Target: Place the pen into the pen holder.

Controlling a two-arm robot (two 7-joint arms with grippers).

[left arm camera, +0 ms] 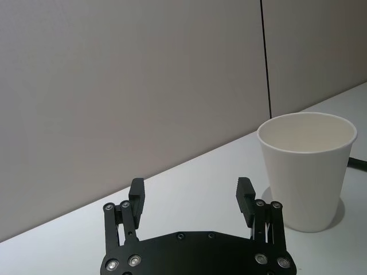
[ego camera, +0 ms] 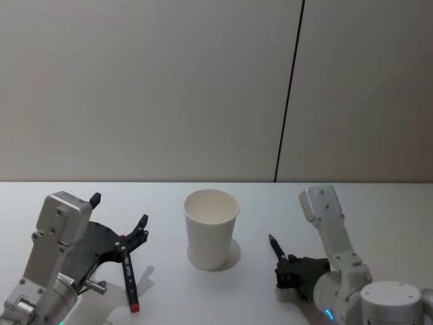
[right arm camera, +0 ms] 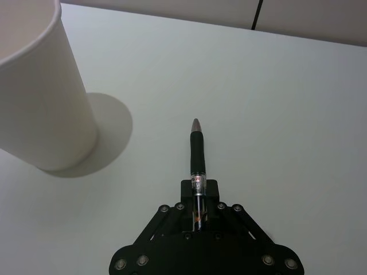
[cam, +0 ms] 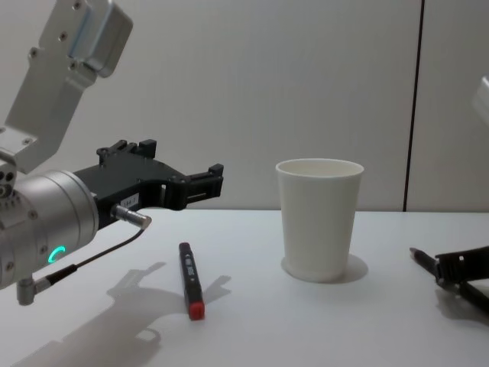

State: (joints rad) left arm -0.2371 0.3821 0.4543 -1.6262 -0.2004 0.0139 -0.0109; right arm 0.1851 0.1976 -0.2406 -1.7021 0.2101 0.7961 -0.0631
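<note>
Right gripper (right arm camera: pixel 196 192) low over table (ego camera: pixel 385 210), clamped on pen (right arm camera: pixel 197 146) — near white paper cup (ego camera: pixel 211 230), on its right, apart. Left gripper (left arm camera: pixel 191 192) hovering left of cup, jaws wide — above red-capped marker (cam: pixel 189 280).

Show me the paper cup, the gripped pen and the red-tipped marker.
paper cup (ego camera: pixel 211 238), head view, side wall.
pen (right arm camera: pixel 198 152), right wrist view, black grip.
red-tipped marker (cam: pixel 188 277), chest view, black barrel.

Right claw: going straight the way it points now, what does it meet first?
Looks free: the right claw, shut on the pen, points across bare table toward the wall; the white paper cup stands off to its left. Depth unclear.
</note>
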